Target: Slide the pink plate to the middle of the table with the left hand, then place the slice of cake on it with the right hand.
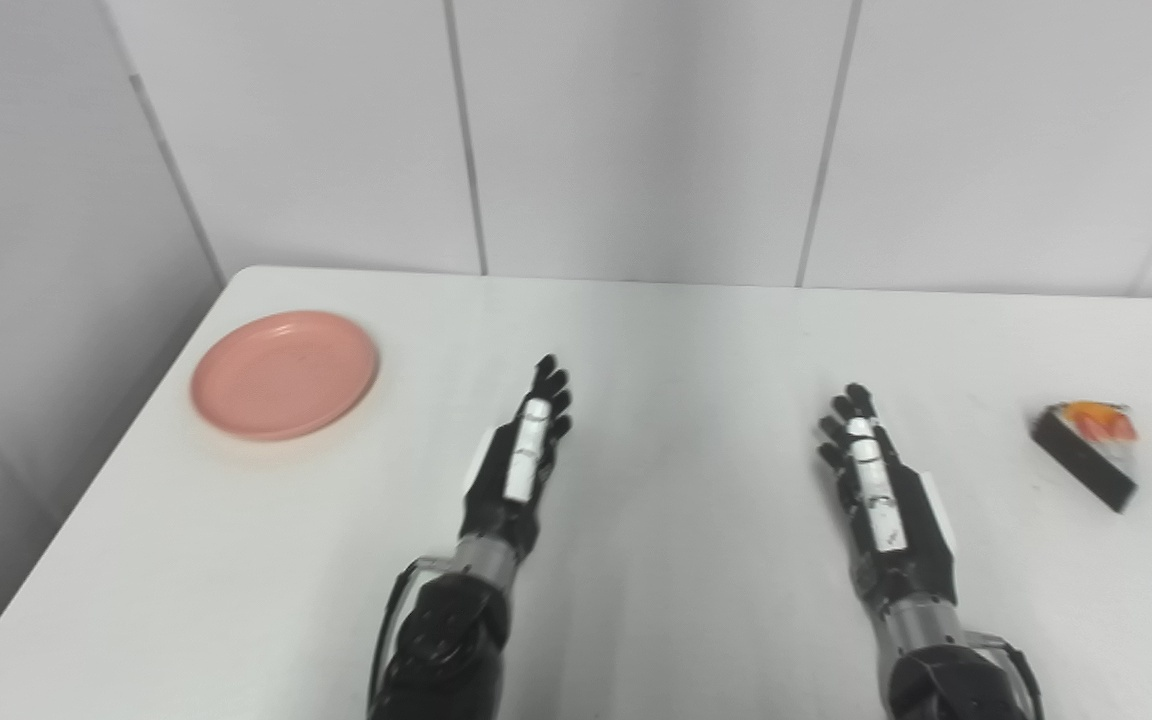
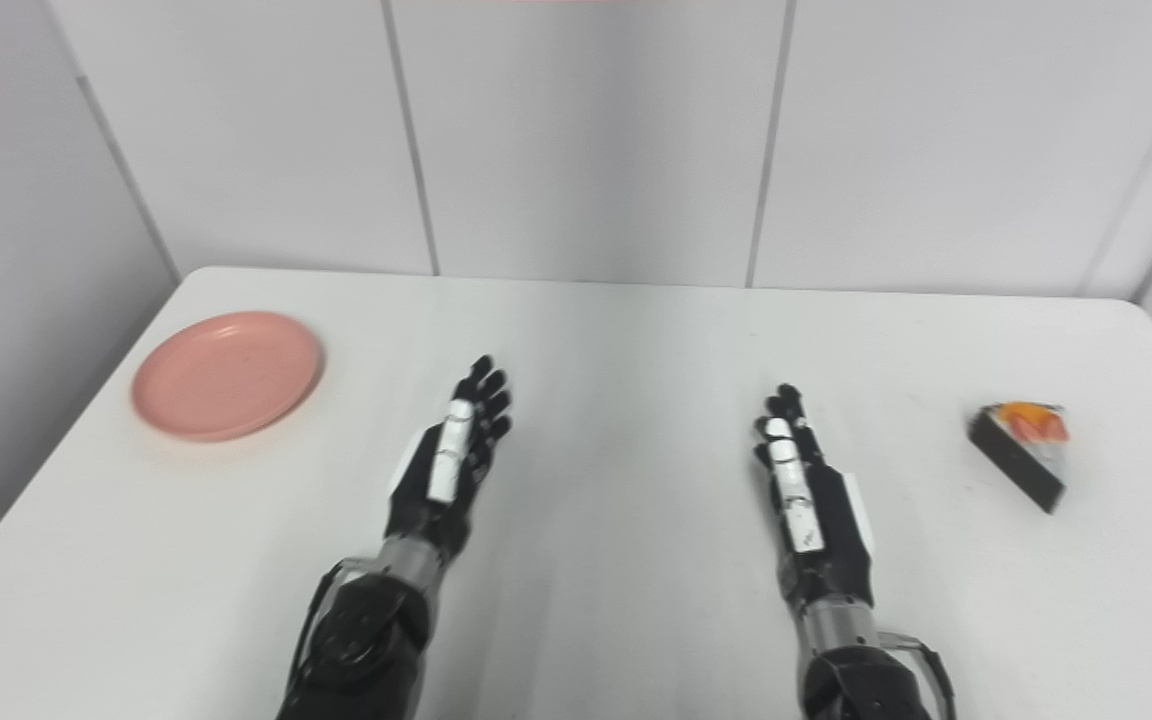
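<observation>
A round pink plate [image 1: 284,374] lies empty near the table's far left corner. A dark wedge of cake [image 1: 1086,450] with white and orange topping lies at the right side of the table. My left hand [image 1: 521,455] is open, fingers stretched forward, over the table's middle, well right of the plate. My right hand [image 1: 871,475] is open too, fingers stretched forward, well left of the cake. Neither hand holds or touches anything.
The white table [image 1: 696,340] ends at a white panelled wall [image 1: 636,140] at the back. Its left edge runs close by the plate, and its right edge lies just past the cake.
</observation>
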